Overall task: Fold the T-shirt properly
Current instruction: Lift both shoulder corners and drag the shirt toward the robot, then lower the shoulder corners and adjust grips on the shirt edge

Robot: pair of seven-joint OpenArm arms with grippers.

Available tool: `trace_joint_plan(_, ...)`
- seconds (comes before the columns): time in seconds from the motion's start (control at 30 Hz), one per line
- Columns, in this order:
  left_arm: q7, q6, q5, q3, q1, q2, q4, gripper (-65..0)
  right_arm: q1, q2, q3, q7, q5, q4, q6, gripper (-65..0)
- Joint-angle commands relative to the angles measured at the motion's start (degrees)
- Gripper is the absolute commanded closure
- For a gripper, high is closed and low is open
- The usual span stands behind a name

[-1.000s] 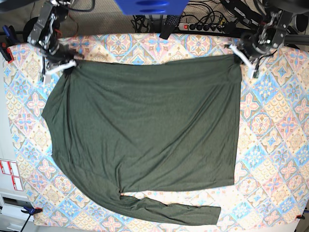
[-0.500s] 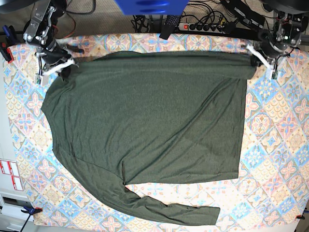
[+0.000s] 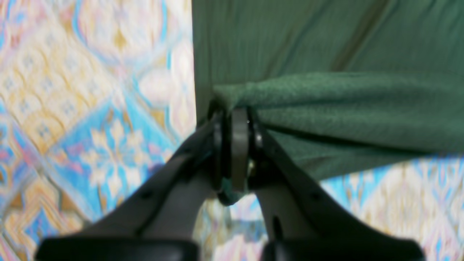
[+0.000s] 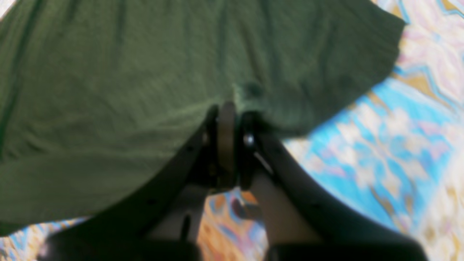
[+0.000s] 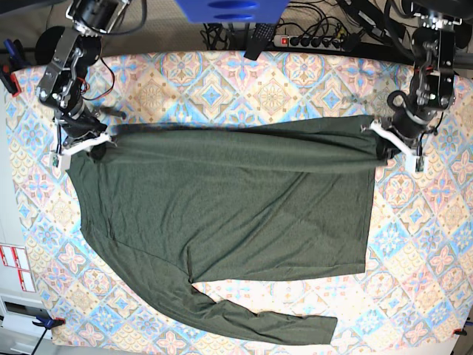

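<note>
Tablecloth (image 5: pixel 222 81), patterned in tiles, covers the whole work surface — one of it. On it lies one shirt (image 5: pixel 222 207), dark green and long-sleeved, spread across the middle with its top edge lifted and drawn toward the near side as a fold in progress; one sleeve trails along the bottom edge. Two arms work the fold. The left gripper (image 3: pixel 233 119) is clenched on the shirt's corner at the base view's right, fabric bunched between its jaws. The right gripper (image 4: pixel 226 123) is likewise pinched tight on the opposite corner, at the base view's left.

Risks, judged from this position:
- Uneven travel of the two arms would skew the fold line, leaving the top edge slanted against the hem.
- Slack in the span between the grips could sag and drag the lower layer into wrinkles.
- A thin pinch may slip — the corner would drop short of its mark.
- The trailing sleeve stays outside the fold and will need separate handling.
</note>
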Motion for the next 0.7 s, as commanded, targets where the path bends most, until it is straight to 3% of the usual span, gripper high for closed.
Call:
trace_joint_plan(0.0, -0.8, 0.2, 0.0, -0.5, -1.7, -0.5, -1.6, 0.0, 1.7, 0.8, 0.1, 1.6, 0.7, 0.0, 0.1, -0.2)
trace_joint_plan(0.43, -0.8, 0.2, 0.0, -0.1, -13.2, 0.4, -11.3, 0.0, 8.4, 0.8, 0.3, 2.1, 0.7, -9.2, 0.1, -0.2)
trace_joint_plan(0.67, -1.2, 0.3, 0.0, 6.6, -15.5, 0.4, -12.5, 0.0, 11.1, 0.8, 0.3, 2.2, 0.6, -11.0, 0.1, -0.3)
